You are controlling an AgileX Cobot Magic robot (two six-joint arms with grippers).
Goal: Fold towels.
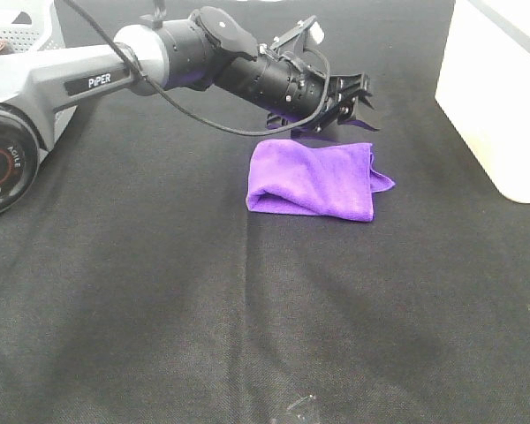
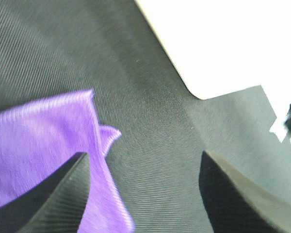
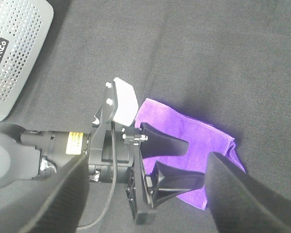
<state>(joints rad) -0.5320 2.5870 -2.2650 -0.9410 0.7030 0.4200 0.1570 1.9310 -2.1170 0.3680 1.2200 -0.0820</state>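
Exterior high view: a black woven cloth (image 1: 159, 309) covers the whole work surface. On it, near the middle, lies the purple towel (image 1: 314, 179), fuzzy microfibre folded into a soft rectangle with one corner poking out. Just above its far edge hovers the left gripper (image 1: 358, 104), its ribbed black fingers (image 2: 63, 194) apart and empty. The right gripper (image 3: 145, 194) hangs higher, jaws wide, holding nothing.

There was one purple towel (image 1: 314, 178), one white box (image 1: 499, 88), one perforated grey basket (image 3: 17, 53), and two grippers.
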